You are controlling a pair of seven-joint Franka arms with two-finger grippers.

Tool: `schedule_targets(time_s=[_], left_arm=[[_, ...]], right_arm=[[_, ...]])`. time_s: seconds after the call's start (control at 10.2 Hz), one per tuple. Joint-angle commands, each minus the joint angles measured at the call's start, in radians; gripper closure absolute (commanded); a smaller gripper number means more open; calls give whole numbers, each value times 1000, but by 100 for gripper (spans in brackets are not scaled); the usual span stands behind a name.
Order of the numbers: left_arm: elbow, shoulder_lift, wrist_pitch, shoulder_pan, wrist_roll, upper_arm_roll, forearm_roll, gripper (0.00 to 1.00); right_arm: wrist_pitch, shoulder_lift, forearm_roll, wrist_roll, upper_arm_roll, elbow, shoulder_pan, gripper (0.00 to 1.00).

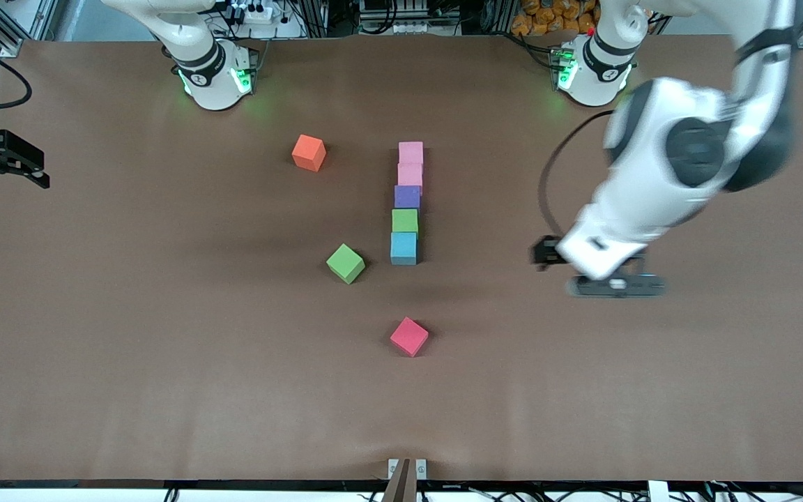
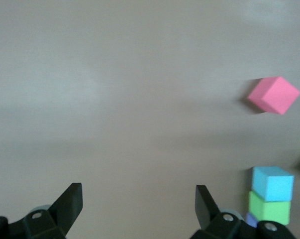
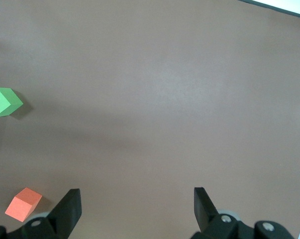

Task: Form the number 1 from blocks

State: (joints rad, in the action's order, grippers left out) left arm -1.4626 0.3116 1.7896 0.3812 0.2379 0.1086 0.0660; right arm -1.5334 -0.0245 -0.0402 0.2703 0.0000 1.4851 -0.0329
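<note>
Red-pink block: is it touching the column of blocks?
No, the red-pink block lies apart, nearer the front camera than the light blue block ending the column.

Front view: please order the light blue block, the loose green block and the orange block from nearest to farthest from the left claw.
The left claw hangs open over bare table.
1. Light blue block, at the column's end nearer the camera.
2. Loose green block, beside the light blue one, toward the right arm's end.
3. Orange block, nearest the robots' bases.

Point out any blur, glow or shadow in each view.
Front view: left arm smeared by motion, green glow at both bases. Left wrist view: soft throughout, red-pink block fuzzy. Right wrist view: sharper, loose green block casting a shadow.
</note>
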Motion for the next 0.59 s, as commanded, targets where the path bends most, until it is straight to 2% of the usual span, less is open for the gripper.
schedule_targets(time_s=[0.0,0.2,0.49], left_arm=[[-39,-100,-97,-92,-71,-17,-20,0],[-77,-170,-125,-157,-98,-23,-29,0],[-107,-246,-165,-269,-112,-98,-110,0]], right_arm=[[13,-3,-3,18,11,-37,-19,0],[9,-3,5,17,11,-37,-19,0],[12,-5,17,4,11,-37,-19,0]])
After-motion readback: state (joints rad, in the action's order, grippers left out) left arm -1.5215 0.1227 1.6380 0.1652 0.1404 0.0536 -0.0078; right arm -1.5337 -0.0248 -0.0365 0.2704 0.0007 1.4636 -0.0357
